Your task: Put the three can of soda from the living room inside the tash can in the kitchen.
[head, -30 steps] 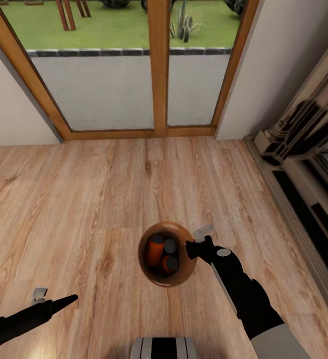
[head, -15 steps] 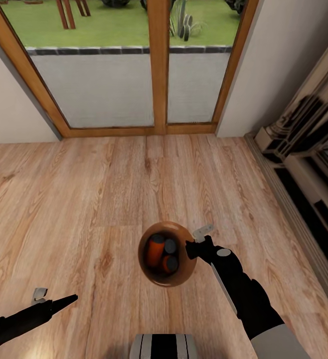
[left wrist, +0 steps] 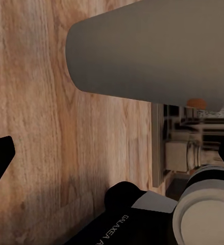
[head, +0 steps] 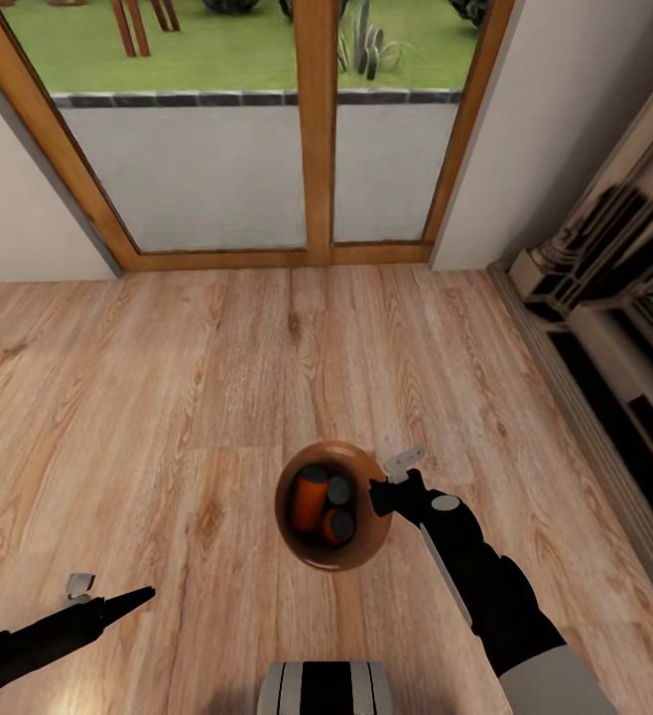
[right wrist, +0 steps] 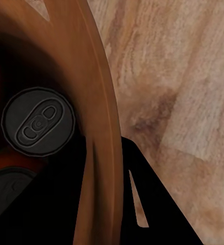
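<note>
The tash can [head: 364,541] hangs just above the plank floor, grey outside [left wrist: 152,51] and coppery-brown inside. Three orange cans of soda lie in it: one tilted [head: 308,497], and two showing grey tops [head: 338,490] [head: 339,525]. In the right wrist view one can top [right wrist: 38,122] sits beside the bin's rim [right wrist: 99,127]. My right gripper [head: 381,494] is shut on that rim at the bin's right side, a black finger [right wrist: 142,204] outside the wall. My left gripper [head: 128,599] stands open and holds nothing, low at the left.
Wood-framed glass doors [head: 317,129] stand ahead, with lawn beyond. A moulded pale and dark surround [head: 604,298] runs along the right wall. Light wood floor [head: 168,397] spreads between. My base [head: 326,690] shows at the bottom edge.
The whole picture has shifted: the door threshold sits slightly higher now, so the camera has moved. Bin, cans and both arms keep their places in the view.
</note>
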You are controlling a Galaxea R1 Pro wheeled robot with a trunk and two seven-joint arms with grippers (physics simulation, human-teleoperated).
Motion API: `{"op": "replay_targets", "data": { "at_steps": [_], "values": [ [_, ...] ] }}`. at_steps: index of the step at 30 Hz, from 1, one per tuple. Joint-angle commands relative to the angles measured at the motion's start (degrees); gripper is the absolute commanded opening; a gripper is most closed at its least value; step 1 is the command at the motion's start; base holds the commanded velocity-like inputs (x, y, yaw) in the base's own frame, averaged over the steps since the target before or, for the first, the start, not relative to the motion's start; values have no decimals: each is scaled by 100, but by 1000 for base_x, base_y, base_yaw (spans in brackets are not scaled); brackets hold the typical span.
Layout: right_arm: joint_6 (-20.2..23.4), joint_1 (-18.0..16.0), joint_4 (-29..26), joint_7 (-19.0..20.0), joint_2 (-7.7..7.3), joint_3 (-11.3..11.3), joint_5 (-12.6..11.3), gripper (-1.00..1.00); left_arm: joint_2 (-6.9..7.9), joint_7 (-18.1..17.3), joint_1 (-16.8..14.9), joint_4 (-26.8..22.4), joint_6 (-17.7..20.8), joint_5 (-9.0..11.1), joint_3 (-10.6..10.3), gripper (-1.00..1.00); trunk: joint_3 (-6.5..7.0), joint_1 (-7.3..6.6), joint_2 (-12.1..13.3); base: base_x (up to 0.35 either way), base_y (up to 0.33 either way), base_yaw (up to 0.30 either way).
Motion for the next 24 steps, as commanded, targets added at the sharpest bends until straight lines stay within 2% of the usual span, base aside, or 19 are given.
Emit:
{"op": "replay_targets", "data": {
  "at_steps": [1, 5, 20, 24],
  "values": [
    [9, -1, -3, 21, 1, 1, -85, -100, 0, 0, 0, 0, 0, 0, 2, 100, 0, 0, 0, 0, 0, 0],
    [9, -1, -3, 21, 1, 1, -85, -100, 0, 0, 0, 0, 2, 0, 5, 100, 0, 0, 0, 0, 0, 0],
    [9, -1, -3, 21, 1, 1, -85, -100, 0, 0, 0, 0, 2, 0, -1, 100, -269, 329, -602, 0, 0, 0],
    [9, -1, -3, 21, 1, 1, -85, -100, 0, 0, 0, -1, -1, 0, 3, 100, -269, 329, -602, 0, 0, 0]
  ]
}}
